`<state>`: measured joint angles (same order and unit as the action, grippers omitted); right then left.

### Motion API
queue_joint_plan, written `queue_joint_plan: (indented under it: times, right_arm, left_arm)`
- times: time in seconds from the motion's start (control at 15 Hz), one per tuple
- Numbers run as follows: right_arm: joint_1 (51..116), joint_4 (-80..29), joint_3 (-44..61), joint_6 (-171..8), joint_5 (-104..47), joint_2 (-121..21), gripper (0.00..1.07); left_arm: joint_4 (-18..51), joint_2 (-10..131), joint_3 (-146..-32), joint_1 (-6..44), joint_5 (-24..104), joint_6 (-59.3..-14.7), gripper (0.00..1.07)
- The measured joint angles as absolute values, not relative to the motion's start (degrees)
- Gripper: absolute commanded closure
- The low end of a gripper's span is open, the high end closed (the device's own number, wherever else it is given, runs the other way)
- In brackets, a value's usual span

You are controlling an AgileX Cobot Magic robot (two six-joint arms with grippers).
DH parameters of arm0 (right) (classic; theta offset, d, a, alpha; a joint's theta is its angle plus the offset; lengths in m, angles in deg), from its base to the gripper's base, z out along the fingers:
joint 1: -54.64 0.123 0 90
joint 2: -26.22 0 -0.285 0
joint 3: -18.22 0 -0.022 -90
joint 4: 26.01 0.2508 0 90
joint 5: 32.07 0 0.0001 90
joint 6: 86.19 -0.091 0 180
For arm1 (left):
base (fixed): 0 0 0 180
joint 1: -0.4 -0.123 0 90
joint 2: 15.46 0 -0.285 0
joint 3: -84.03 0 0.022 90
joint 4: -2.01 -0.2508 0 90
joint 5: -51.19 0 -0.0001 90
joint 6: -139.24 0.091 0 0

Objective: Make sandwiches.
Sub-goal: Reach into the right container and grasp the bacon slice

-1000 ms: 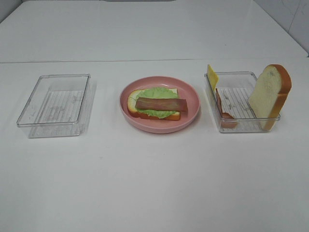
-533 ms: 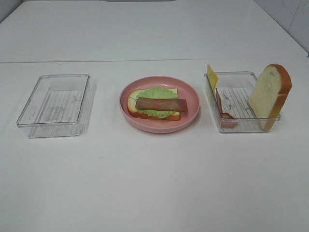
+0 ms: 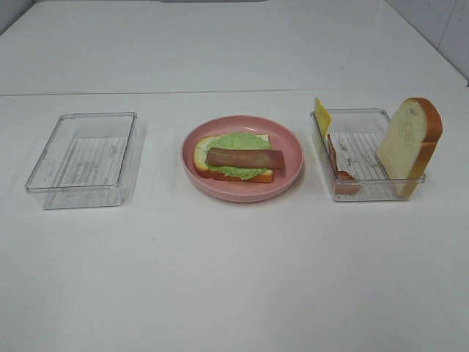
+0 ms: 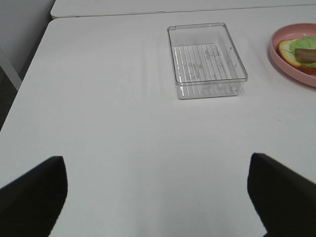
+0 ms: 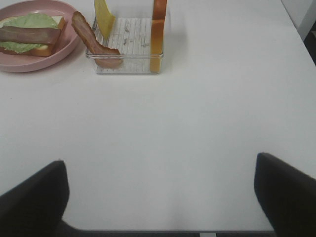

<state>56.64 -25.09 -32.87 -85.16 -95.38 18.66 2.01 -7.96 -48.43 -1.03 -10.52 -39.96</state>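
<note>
Unfinished sandwich (image 3: 234, 170), bacon (image 3: 244, 158) uppermost, on pink plate (image 3: 292, 157)

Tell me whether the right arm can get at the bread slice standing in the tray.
Probably yes: the bread slice stands above the rim of the clear tray, and bare table lies between it and the right gripper, jaws open.

White table (image 3: 234, 279), perhaps two joined, carries left tray (image 3: 88, 163), pink plate (image 3: 242, 193), right tray (image 3: 360, 155).
</note>
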Motion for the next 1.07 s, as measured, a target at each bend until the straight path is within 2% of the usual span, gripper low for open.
queue_joint_plan:
  times: [1.07]
  right_arm:
    - [56.64, -25.03, -32.87, -85.16, -95.38, 18.66, 0.08]
  left_arm:
    - [2.01, -7.96, -48.43, -1.03, -10.52, -39.96, 0.15]
